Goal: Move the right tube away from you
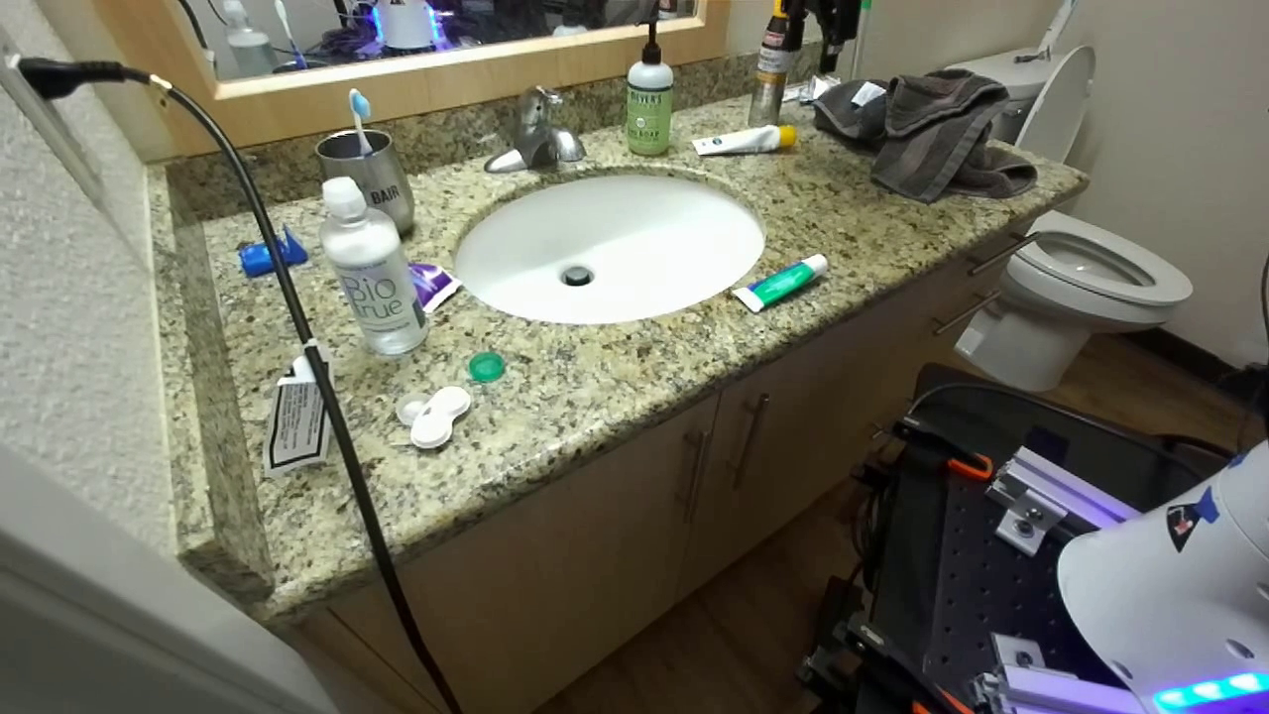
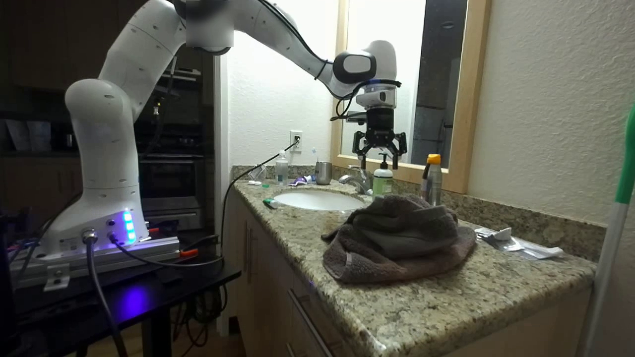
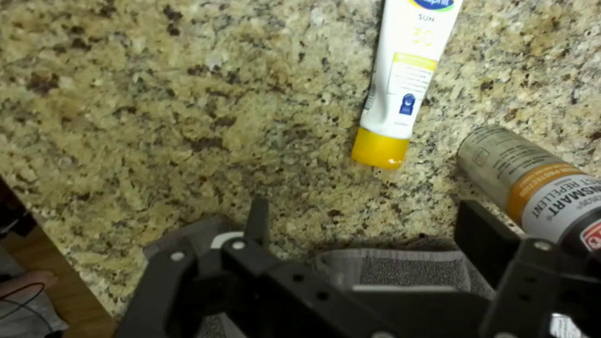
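Observation:
The right tube is a flat white tube with a yellow-orange cap. It lies on the counter beyond the sink in an exterior view (image 1: 744, 141). In the wrist view the tube (image 3: 401, 70) lies in the upper right, its cap end towards my fingers. In the exterior view with the whole arm I cannot see it; the towel or bottles may hide it. My gripper (image 2: 379, 164) hangs pointing down above the counter, near the soap bottle. In the wrist view the gripper (image 3: 361, 218) is open, with nothing between its fingers, and the tube is apart from it.
A spray can (image 3: 526, 183) stands beside the right finger in the wrist view. A grey towel (image 2: 392, 238) lies bunched on the counter. A green soap bottle (image 1: 649, 109), faucet (image 1: 535, 134), sink (image 1: 615, 228) and green-and-white tube (image 1: 783, 284) are nearby. A mirror (image 2: 446, 99) stands behind.

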